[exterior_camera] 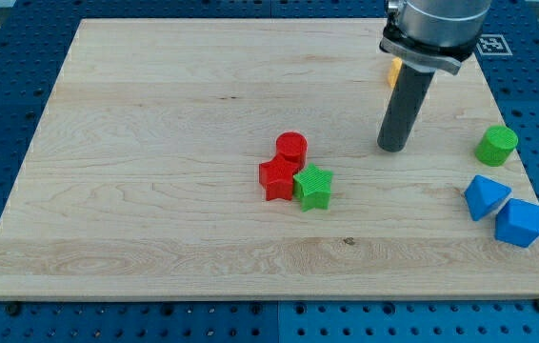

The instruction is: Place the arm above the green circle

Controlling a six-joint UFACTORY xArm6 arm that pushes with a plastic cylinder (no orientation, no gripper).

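Clearly, with no claw to open or hold anything, my tip [393, 148] rests on bare board left of the green circle [496, 146] near the view's right edge, so I judge a short rightward slide ending just above it, without touching it, works best.

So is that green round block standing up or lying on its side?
Standing upright. The green circle shows its flat round face on top, curved wall below, near the board's right edge. My tip is to its left, apart.

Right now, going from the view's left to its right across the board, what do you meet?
Red star → green star → my tip → green circle → blue block. Overlapping ones are left out.
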